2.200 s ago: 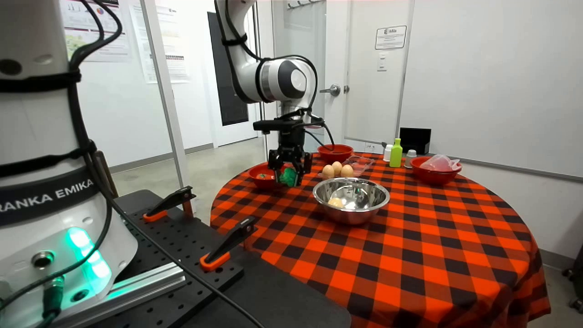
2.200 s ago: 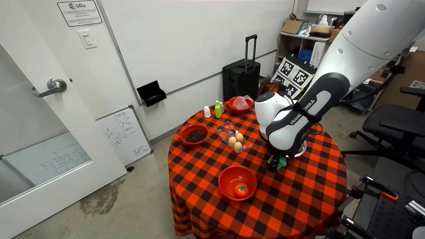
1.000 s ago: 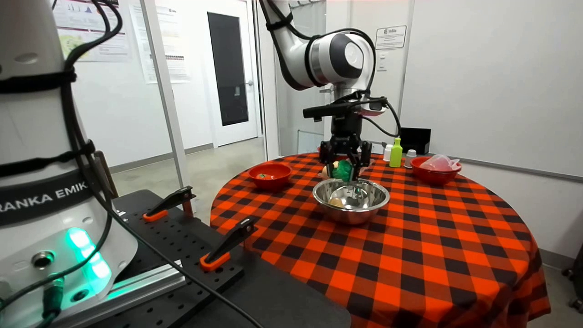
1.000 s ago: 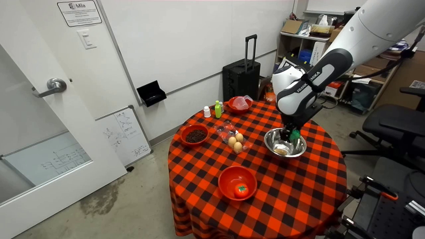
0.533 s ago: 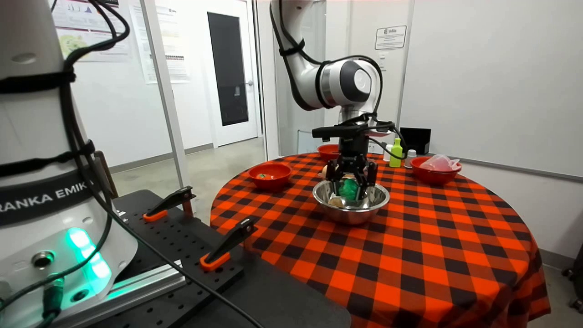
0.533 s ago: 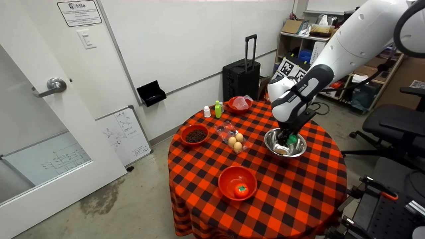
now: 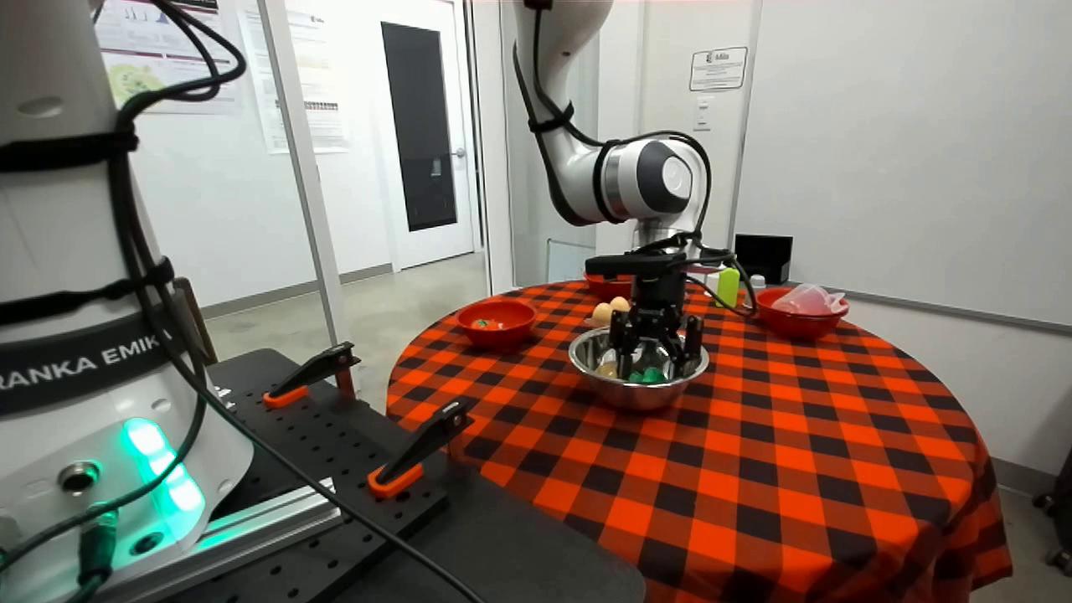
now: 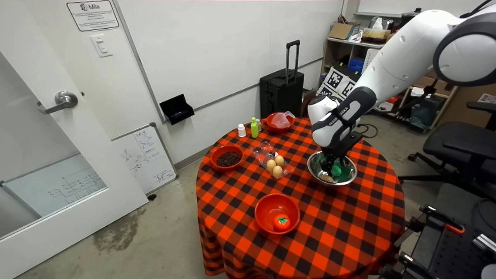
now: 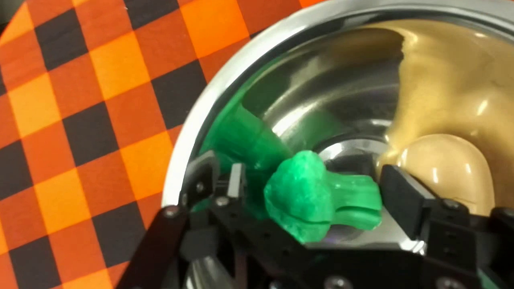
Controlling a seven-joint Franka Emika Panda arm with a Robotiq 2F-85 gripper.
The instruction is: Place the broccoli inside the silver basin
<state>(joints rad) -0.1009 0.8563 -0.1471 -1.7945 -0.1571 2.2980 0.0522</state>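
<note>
1. I have the black two-finger gripper (image 9: 317, 180) down inside the round, shiny silver metal basin (image 7: 632, 398), which stands on the red-and-black checked tablecloth (image 7: 796, 469).
2. The bright green broccoli with a knobbly head and short stem (image 9: 303, 196) lies inside the basin. In the wrist view its head points left and its stem right, with a smooth, tan, oval egg (image 9: 445, 168) just past the right finger (image 9: 403, 196).
3. The jaws stand wide apart and grip nothing. A clear gap shows between the broccoli's head and the left finger (image 9: 235, 182); the stem's end is right by the right finger, and I can't tell whether they touch.
4. I judge the release made and the task all but done; backing out cleanly is what remains.
5. I'd leave the jaws spread and pause, so the broccoli can settle.
6. Then I'd rise slowly and straight up. Drifting left could drag the basin by its wall; drifting right could nudge the egg.
7. If the stem rides up with the right finger, I'd stop and ease off before lifting on, swinging away only once well above the rim.
</note>
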